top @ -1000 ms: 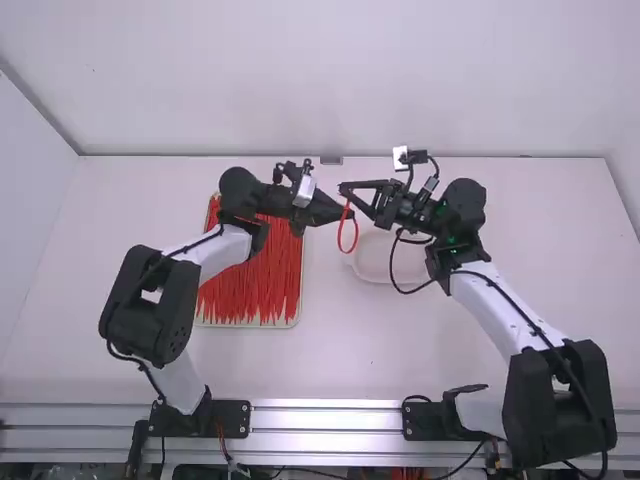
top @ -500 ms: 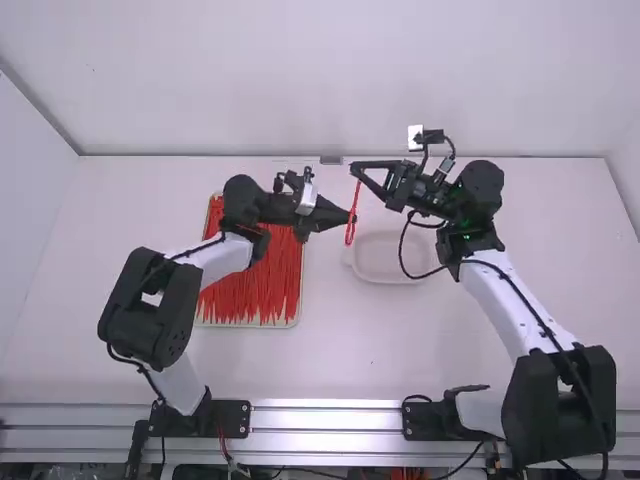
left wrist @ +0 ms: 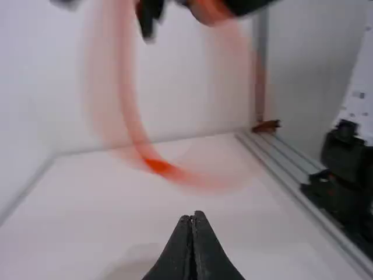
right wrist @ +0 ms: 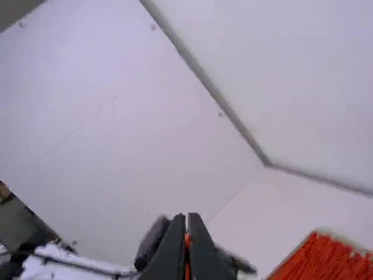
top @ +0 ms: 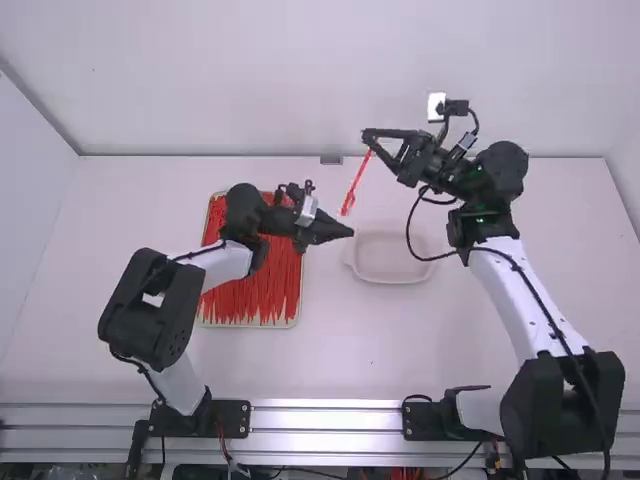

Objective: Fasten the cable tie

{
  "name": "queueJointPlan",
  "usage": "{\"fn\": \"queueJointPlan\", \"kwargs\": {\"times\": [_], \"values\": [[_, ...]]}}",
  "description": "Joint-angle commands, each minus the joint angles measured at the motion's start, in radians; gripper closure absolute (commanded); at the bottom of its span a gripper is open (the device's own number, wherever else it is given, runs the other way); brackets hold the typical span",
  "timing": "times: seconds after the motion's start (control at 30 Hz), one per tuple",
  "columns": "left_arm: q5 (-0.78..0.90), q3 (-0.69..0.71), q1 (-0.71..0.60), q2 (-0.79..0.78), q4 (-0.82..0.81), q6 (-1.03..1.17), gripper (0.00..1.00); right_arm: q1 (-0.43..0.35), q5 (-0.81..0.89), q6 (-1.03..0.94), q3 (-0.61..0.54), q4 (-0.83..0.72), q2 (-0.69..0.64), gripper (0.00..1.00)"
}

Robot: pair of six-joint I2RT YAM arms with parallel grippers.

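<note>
1. High view: red plastic cable tie [top: 354,186] pinched at its upper end by the right gripper [top: 368,139], dangling in the air beyond the shallow white tray [top: 385,273].
2. Left gripper [top: 348,232] clenched on nothing, just beside that tray, near the pile of loose red ties [top: 250,280].

The cable tie [top: 354,186] hanging from your right gripper [top: 368,141] looks like thin red plastic, smooth and bendy. That gripper and your left gripper [top: 346,232] have black fingers with a dull, matt look, like hard plastic. Behind the left gripper's tips lies a pile of ties [top: 255,275] in the same red plastic, on a pale tray [top: 250,323] with a dull face. Just past those tips, the dish [top: 360,270] looks like smooth, milky plastic. The table [top: 120,220] is white and matt.
</note>
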Motion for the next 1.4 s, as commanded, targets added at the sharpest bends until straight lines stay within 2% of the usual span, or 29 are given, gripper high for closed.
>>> {"fn": "queueJointPlan", "kwargs": {"times": [0.0,0.47,0.6,0.8,0.9,0.97,1.1,1.17,1.2,1.37], "values": [[0.071,-0.013,-0.010,0.006,0.002,0.016,0.98,-0.006,0.049,0.009,0.058,0.011,-0.022,1.00],[0.071,-0.013,0.010,0.006,0.002,0.043,0.98,-0.013,0.016,-0.011,0.058,-0.065,-0.022,1.00],[0.068,-0.013,0.056,0.006,0.009,0.042,0.98,-0.004,-0.060,-0.021,0.058,-0.108,-0.022,1.00],[0.068,-0.013,0.194,0.006,0.016,0.056,0.98,0.010,-0.195,-0.022,0.054,-0.128,-0.022,1.00],[0.071,-0.013,0.227,0.006,0.071,0.000,0.90,0.033,-0.211,-0.045,0.054,-0.174,-0.022,1.00],[0.071,-0.013,0.232,0.006,0.161,-0.076,0.78,0.057,-0.203,-0.092,0.054,-0.229,-0.022,1.00],[0.071,-0.013,0.220,0.006,0.330,-0.204,0.66,0.099,-0.180,-0.158,0.053,-0.290,-0.022,1.00],[0.068,-0.009,0.219,0.001,0.356,-0.232,0.40,0.114,-0.182,-0.182,0.053,-0.300,-0.022,1.00],[0.073,-0.004,0.219,0.001,0.355,-0.233,0.33,0.123,-0.180,-0.185,0.052,-0.300,-0.022,1.00],[0.075,0.008,0.194,0.001,0.356,-0.270,0.28,0.148,-0.142,-0.209,0.047,-0.315,-0.022,1.00]]}}
